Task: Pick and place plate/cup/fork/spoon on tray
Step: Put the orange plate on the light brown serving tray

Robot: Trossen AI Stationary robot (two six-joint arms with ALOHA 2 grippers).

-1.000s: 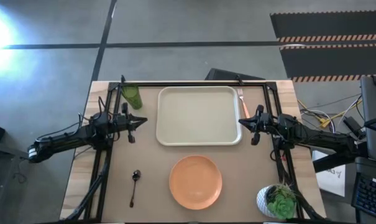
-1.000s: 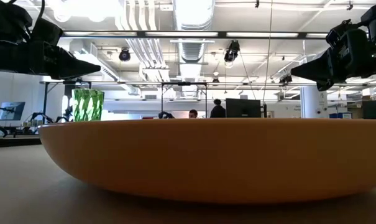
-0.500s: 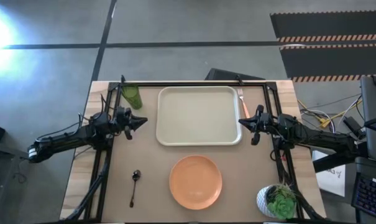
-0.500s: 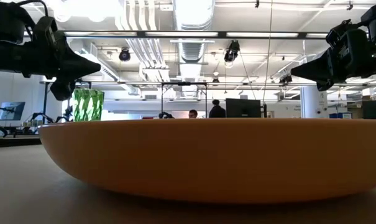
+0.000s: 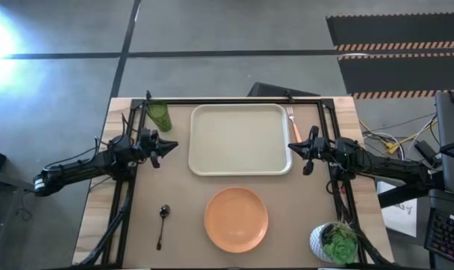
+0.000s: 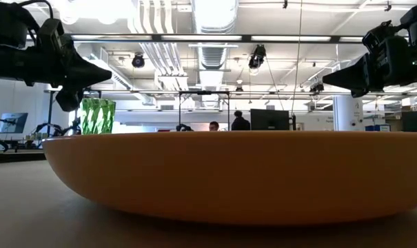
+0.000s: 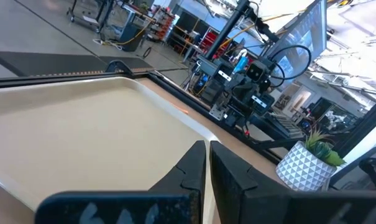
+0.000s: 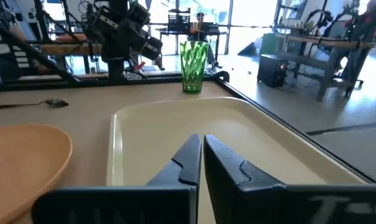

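The cream tray (image 5: 240, 139) lies at the table's far middle. The orange plate (image 5: 236, 218) lies flat near the front edge and fills the low view (image 6: 236, 172). The green cup (image 5: 160, 115) stands upright left of the tray. The fork (image 5: 291, 115) lies along the tray's right rim. The dark spoon (image 5: 162, 221) lies left of the plate. My left gripper (image 5: 170, 147) is shut and empty, above the table at the tray's left edge. My right gripper (image 5: 293, 148) is shut and empty at the tray's right edge. Both point at the tray (image 7: 82, 124).
A white pot with a green plant (image 5: 334, 241) stands at the front right corner. A black frame (image 5: 234, 101) runs along the table's far edge and down both sides. The right wrist view shows the cup (image 8: 194, 59), the spoon (image 8: 32, 104) and the plate (image 8: 20, 155) around the tray (image 8: 237, 137).
My left gripper has turned about its wrist and has kept its place at the tray's left edge.
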